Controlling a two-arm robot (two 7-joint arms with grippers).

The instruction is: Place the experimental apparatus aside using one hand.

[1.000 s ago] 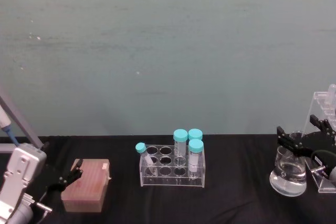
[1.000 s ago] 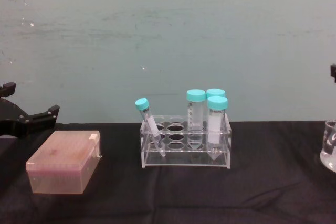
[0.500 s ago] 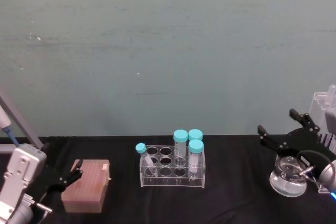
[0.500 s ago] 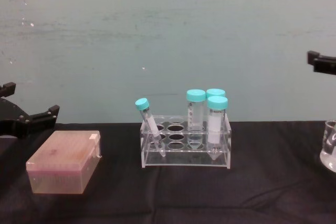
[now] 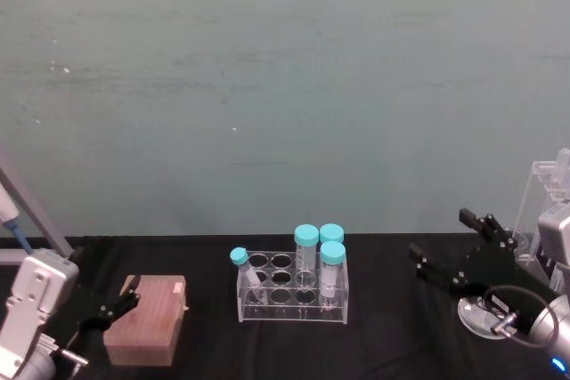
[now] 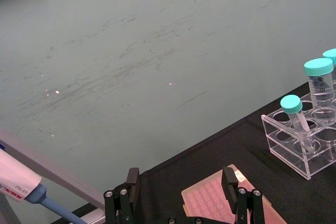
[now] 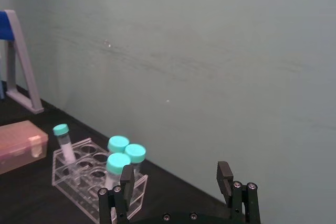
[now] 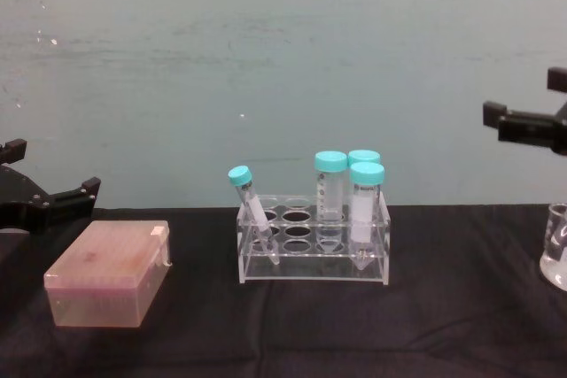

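Note:
The conical flask with clear liquid stands at the table's right end, also at the chest view's right edge. A tall acrylic rack stands just behind it. My right gripper hangs open and empty above the table, up and to the left of the flask and apart from it; it shows high in the chest view and in its wrist view. My left gripper stays open and empty at the far left, beside a pink box.
A low clear rack with several teal-capped tubes stands mid-table. A pink tip box lies at the left, just beyond my left gripper. A pipette stand stands at the far left.
My right gripper, which was already above the flask and apart from it, has swung left toward the table's middle. The flask stays in place. The left arm has not moved.

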